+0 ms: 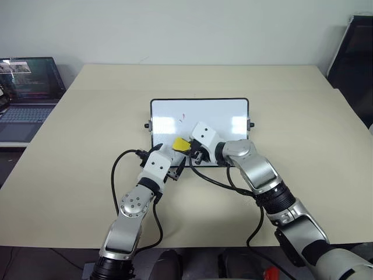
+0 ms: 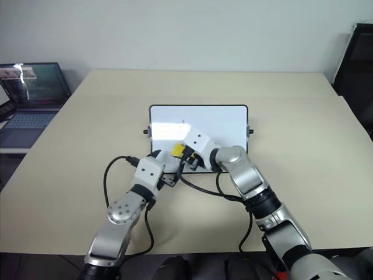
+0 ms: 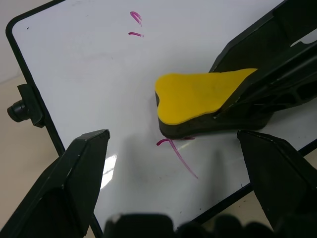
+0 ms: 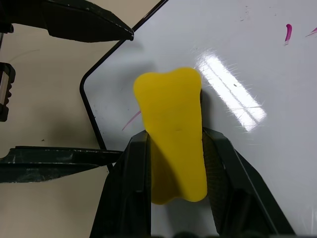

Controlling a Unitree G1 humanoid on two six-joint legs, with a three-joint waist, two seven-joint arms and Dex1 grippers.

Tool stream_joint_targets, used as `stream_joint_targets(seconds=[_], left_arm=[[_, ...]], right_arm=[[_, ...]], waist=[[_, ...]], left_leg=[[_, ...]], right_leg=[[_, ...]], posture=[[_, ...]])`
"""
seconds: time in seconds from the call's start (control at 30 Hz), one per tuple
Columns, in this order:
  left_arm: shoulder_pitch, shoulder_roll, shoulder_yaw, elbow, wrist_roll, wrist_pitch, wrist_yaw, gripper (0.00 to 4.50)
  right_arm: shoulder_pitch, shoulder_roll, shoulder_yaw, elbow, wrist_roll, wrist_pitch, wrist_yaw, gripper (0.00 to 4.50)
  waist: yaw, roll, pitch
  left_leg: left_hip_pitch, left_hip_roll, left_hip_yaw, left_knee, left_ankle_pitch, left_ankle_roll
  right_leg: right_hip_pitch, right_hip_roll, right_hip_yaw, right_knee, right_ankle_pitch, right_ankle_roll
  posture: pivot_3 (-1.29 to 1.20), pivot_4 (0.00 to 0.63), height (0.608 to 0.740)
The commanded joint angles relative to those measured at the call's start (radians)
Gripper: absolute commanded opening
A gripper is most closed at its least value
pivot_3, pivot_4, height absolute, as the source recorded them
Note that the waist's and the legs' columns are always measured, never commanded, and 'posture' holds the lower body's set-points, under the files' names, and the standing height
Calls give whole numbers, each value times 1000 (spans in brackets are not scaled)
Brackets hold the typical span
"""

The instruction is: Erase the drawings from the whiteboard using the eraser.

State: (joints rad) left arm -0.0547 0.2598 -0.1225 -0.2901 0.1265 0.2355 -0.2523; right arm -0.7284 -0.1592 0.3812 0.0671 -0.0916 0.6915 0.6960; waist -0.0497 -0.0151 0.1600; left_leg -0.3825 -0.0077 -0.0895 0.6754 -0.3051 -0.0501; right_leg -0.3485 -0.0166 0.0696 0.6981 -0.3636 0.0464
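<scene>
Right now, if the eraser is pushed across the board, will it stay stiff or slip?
The eraser is probably soft: its yellow top looks pinched where the right gripper clamps it. On the glossy whiteboard it likely glides easily.

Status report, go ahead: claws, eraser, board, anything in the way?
Right claw shut on eraser, pressed to board. Left claw open, empty, over board's near edge. Red marks remain. Nothing blocking.

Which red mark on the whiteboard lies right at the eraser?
The long red stroke at the whiteboard's near edge: it runs out from under the eraser, held in the right tool. The two short dashes sit apart, farther up the board.
</scene>
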Motion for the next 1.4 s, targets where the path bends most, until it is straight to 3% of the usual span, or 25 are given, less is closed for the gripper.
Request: stream_joint_targets(seconds=[0.03, 0.4, 0.53, 0.67, 0.93, 1.4], left_arm=[[-12, 0, -4, -40, 6, -6, 0, 4500], [-9, -4, -9, -40, 6, -11, 1, 4500], [-10, -3, -9, -36, 5, -14, 3, 4500], [-7, -2, -9, -36, 4, -14, 2, 4500], [-7, -7, -15, -31, 5, -18, 4, 4500], [-31, -7, -13, -2, 2, -29, 2, 4500]], right_arm=[[-20, -7, -34, 48, -15, -17, -66, 1122], [-135, 30, -130, 216, -31, -200, -286, 1122], [-149, 23, -112, 247, -41, -212, -291, 1122], [-143, 8, -53, 231, -31, -149, -191, 1122], [-96, -28, -23, 132, -22, -70, -125, 1122], [-149, 19, -108, 218, -20, -151, -259, 1122]], waist=[[0, 0, 0], [7, 0, 0], [7, 0, 0], [7, 0, 0], [8, 0, 0], [9, 1, 0]], left_leg=[[0, 0, 0, 0, 0, 0], [0, -1, -3, 0, 0, 0], [0, -1, -3, 0, 0, 0], [1, -1, -4, 0, 1, 0], [1, -1, -4, 0, 1, 0], [1, -1, -4, 0, 1, 0]], right_leg=[[0, 0, 0, 0, 0, 0], [-2, 0, -1, 0, 0, 0], [0, 0, -1, 0, 0, -1], [0, 0, -2, 0, 0, -1], [0, 0, -2, 0, 0, -1], [-1, 0, -2, 0, 0, -1]], posture=[[0, 150, 740], [0, 150, 740], [0, 150, 740], [0, 150, 740], [0, 150, 740], [0, 150, 740]])
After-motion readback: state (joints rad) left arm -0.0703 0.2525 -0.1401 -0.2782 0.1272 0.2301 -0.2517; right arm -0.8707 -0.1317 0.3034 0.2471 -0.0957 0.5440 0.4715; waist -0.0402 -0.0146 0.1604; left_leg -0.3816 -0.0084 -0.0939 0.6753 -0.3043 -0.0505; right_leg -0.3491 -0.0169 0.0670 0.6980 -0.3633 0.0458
